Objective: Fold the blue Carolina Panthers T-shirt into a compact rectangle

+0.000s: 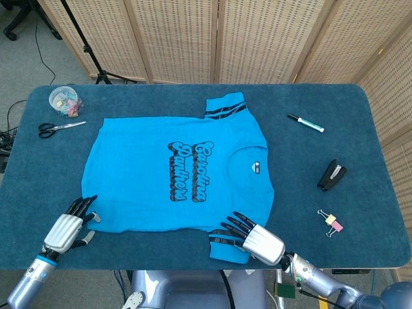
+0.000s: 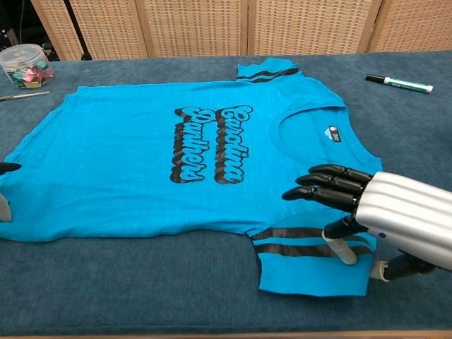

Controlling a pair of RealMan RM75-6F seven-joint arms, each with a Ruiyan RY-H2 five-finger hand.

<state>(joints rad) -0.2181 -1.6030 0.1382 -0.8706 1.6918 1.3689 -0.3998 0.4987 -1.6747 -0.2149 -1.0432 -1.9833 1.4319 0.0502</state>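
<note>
The blue Carolina Panthers T-shirt (image 1: pixel 177 174) (image 2: pixel 183 152) lies flat and face up on the dark blue table, collar toward the right, both striped sleeves spread out. My left hand (image 1: pixel 67 225) sits at the shirt's near left hem corner, fingers apart and reaching over the edge; the chest view shows only its fingertips (image 2: pixel 7 168) at the frame edge. My right hand (image 1: pixel 254 237) (image 2: pixel 381 212) hovers over the near sleeve (image 2: pixel 311 261), fingers stretched out above the cloth, index finger touching the striped band. Neither hand holds any cloth.
A marker (image 1: pixel 305 123) (image 2: pixel 399 84), a black stapler (image 1: pixel 331 175) and a binder clip (image 1: pixel 332 223) lie right of the shirt. Scissors (image 1: pixel 58 127) and a clear jar of clips (image 1: pixel 65 101) (image 2: pixel 25 65) sit at the far left. Folding screens stand behind the table.
</note>
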